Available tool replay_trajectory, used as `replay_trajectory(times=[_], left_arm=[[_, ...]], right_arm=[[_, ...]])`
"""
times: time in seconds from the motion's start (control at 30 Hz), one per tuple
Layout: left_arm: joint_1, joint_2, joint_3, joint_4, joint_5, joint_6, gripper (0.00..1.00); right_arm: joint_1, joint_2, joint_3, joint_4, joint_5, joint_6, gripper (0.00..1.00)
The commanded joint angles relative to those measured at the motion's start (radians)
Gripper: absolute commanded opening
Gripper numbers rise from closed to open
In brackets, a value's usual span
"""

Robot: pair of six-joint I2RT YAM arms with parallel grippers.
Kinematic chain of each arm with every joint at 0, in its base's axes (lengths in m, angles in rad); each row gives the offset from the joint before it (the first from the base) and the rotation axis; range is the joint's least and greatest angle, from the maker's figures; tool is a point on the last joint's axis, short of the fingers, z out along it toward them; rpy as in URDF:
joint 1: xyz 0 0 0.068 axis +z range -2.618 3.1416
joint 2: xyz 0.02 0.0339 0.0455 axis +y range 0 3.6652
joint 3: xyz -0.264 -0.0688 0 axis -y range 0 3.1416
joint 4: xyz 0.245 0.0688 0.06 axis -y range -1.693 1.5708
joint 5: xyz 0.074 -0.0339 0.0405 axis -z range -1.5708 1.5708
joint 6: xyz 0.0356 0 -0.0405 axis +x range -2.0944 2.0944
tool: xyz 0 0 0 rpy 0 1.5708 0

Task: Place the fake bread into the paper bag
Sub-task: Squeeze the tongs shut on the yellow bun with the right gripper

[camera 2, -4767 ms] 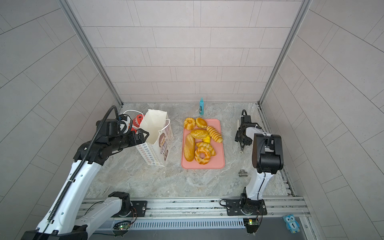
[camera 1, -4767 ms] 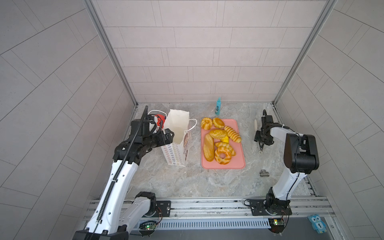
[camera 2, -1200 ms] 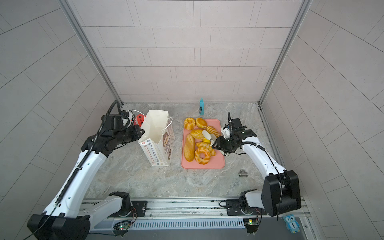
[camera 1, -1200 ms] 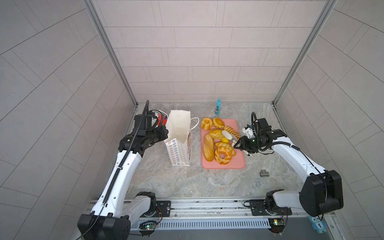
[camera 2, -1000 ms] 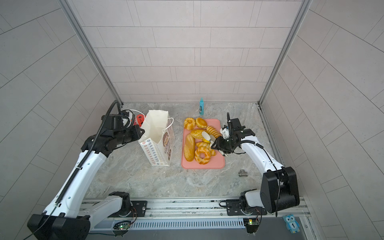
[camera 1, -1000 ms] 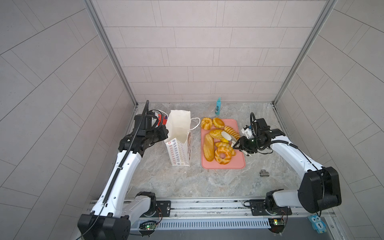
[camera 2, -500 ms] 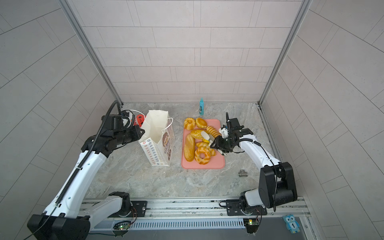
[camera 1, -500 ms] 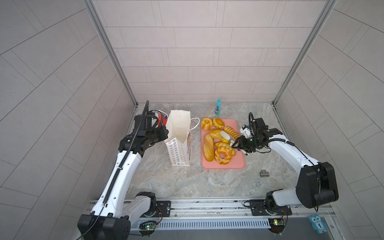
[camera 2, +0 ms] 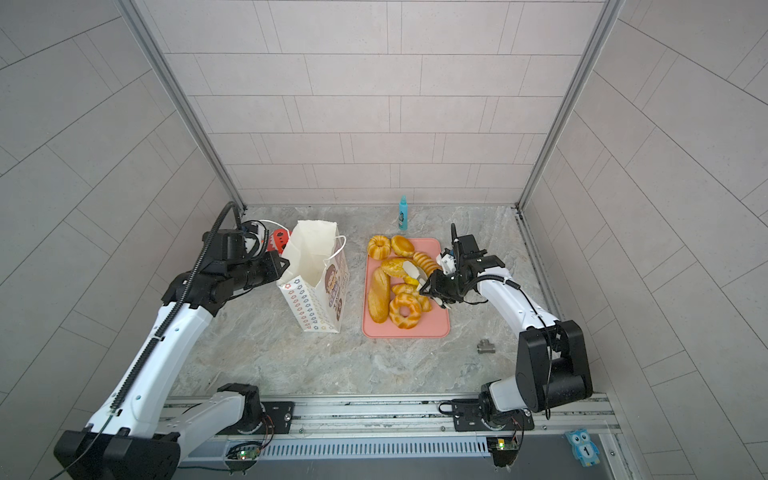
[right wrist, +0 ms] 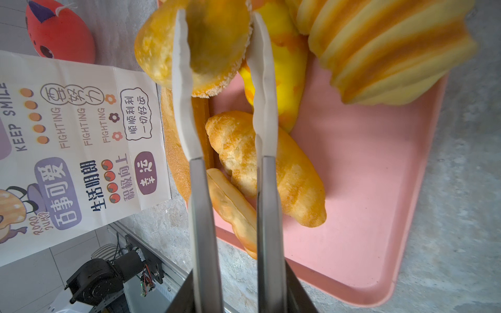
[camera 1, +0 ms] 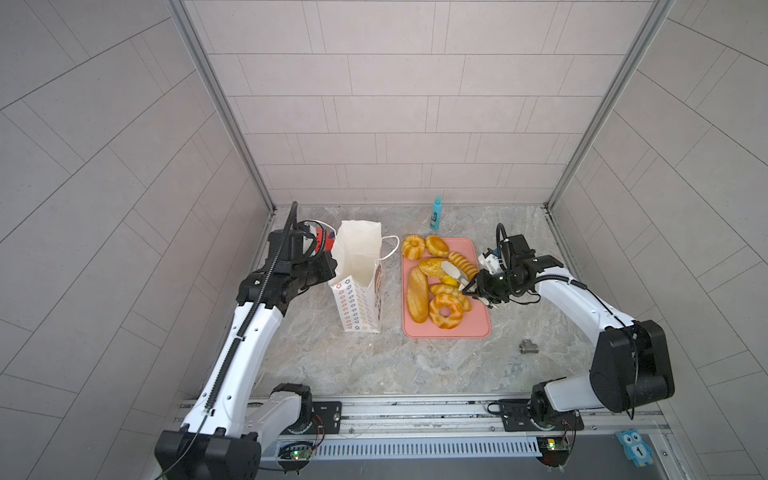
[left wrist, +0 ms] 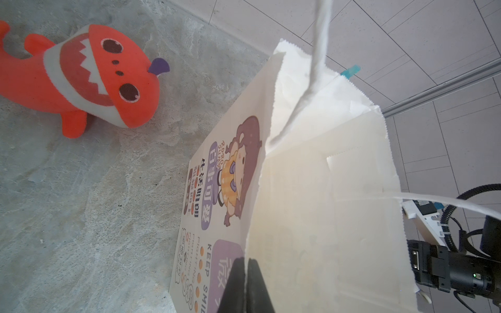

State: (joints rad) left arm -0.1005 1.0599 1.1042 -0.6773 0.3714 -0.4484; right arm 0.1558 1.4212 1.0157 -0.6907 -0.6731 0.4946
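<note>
From here the right gripper [right wrist: 218, 19] reaches for an oval bun [right wrist: 217, 59] among the other breads [right wrist: 271, 168] on the pink tray [right wrist: 366, 189], and it looks light, squashy and glossy enough to slip, while the left gripper [left wrist: 246, 273] is clamped on the rim of the paper bag [left wrist: 311, 203].

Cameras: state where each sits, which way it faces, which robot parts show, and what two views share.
Both top views: high in front, facing down toward the back wall; bag, tray, left arm, right arm.
Left wrist: on the left arm, looking along the left gripper, pinched on the bag's rim; shark beyond.
Right wrist: on the right arm, looking along the right gripper, fingers either side of a bun; tray behind.
Shared: both wrist views show the bag and shark.
</note>
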Motion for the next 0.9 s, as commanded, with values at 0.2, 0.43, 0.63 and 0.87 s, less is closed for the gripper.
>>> replay_trajectory(times=[0.2,0.43,0.63,0.87], left_arm=[[0.005,-0.015,-0.007,-0.008,0.000,-0.001,0.03],[0.005,-0.015,0.005,-0.013,-0.006,-0.003,0.30],[0.004,-0.022,0.015,-0.015,-0.008,-0.003,0.34],[0.005,-0.027,0.013,-0.018,-0.011,-0.003,0.34]], right_arm=[[-0.004,-0.032,0.028,-0.004,-0.005,-0.002,0.28],[-0.004,-0.063,0.059,-0.042,0.001,-0.013,0.25],[-0.004,-0.091,0.093,-0.076,0.019,-0.024,0.22],[-0.004,-0.128,0.132,-0.112,0.041,-0.037,0.18]])
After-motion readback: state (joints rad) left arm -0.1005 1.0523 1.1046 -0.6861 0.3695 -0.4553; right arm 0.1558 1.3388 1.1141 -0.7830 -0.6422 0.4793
